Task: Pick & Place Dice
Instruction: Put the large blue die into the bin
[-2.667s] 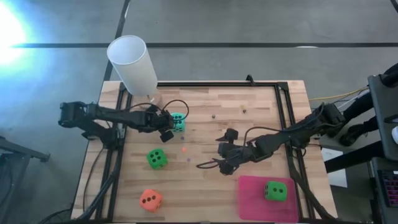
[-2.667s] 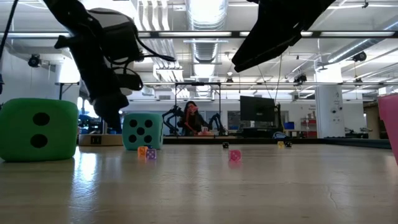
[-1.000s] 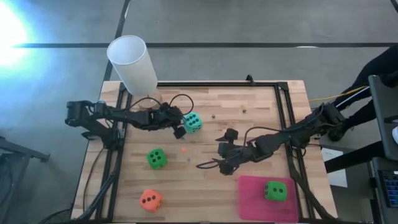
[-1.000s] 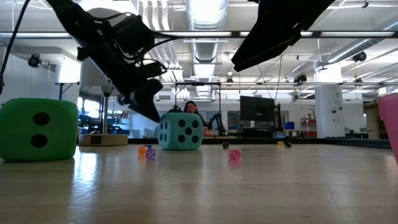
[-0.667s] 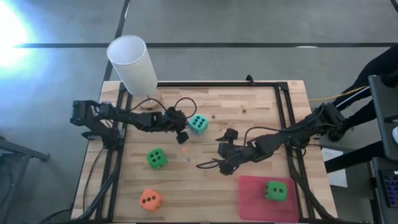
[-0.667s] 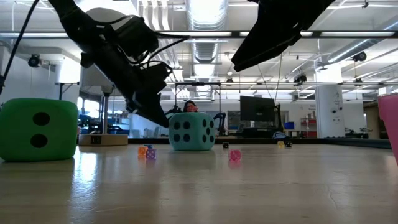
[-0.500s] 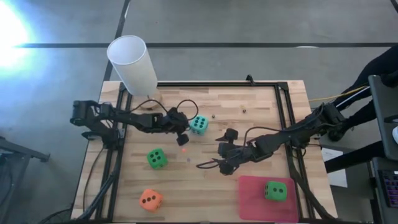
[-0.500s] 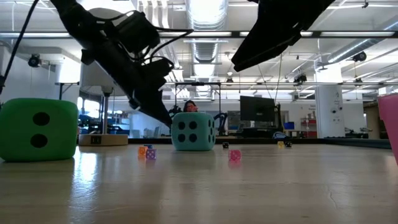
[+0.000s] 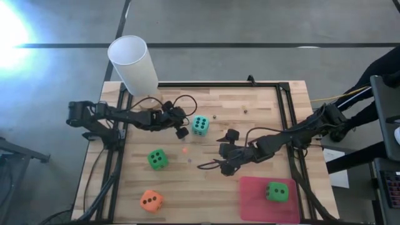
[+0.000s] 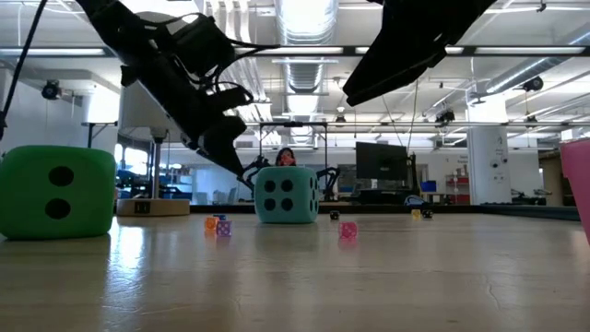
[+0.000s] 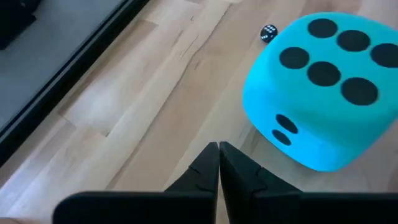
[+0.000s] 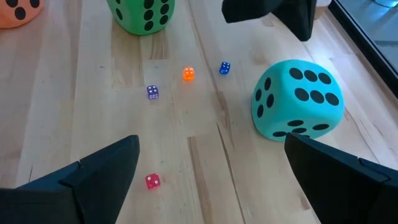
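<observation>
Fingers pressed together, the left gripper (image 9: 182, 132) is hovering just beside the teal die (image 9: 200, 125) sitting free mid-table, while the right gripper (image 9: 220, 164) is waiting wide open nearby, four dice showing: two green (image 9: 157, 159), one of them on the pink mat (image 9: 253, 199), one orange (image 9: 150, 200).

Bare surface (image 9: 250, 106) ahead of right pincer (image 9: 212, 159), blocked by teal, green and orange dice and tiny scattered dice (image 12: 188, 74).

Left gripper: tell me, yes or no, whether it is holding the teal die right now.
No. The left gripper is shut on nothing, apart from the teal die.
</observation>
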Robot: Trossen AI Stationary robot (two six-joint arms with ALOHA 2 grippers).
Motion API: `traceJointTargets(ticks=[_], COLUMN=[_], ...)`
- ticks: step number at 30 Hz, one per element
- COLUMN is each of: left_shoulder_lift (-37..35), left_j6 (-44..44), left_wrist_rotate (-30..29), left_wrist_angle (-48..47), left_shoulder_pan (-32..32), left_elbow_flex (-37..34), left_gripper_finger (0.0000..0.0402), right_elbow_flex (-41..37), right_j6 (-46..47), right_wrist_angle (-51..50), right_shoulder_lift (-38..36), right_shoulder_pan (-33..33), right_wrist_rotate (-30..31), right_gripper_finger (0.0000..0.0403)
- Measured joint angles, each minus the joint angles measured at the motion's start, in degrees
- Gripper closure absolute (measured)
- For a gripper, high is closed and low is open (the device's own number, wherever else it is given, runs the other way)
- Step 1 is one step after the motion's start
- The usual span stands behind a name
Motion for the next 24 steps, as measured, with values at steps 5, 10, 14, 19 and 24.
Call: traceJointTargets(ticks=[5,10,14,19,24], left_shoulder_lift=[1.6,3.6,5.0,8.2,11.5], left_j6=[0.0,0.0,0.0,0.0,0.2], left_wrist_rotate=[0.0,0.1,2.2,6.8,9.1], left_wrist_angle=[0.9,4.5,6.5,10.7,12.5], left_shoulder_pan=[0.5,0.5,0.5,0.1,-0.9], left_elbow_flex=[-0.1,-0.1,-0.1,-0.1,1.4], left_gripper_finger=[0.0382,0.0382,0.0382,0.0382,0.0382], right_elbow_flex=[0.0,0.0,0.0,0.0,0.0], right_j6=[0.0,0.0,0.0,0.0,-0.6], right_wrist_angle=[0.0,0.1,0.3,0.9,1.3], right_shoulder_lift=[0.0,0.0,0.0,0.0,0.0], right_shoulder_pan=[0.0,0.0,0.0,0.0,0.0], right_wrist_rotate=[0.0,0.0,0.0,0.0,0.0], right_gripper_finger=[0.0003,0.0003,0.0003,0.0003,0.0003])
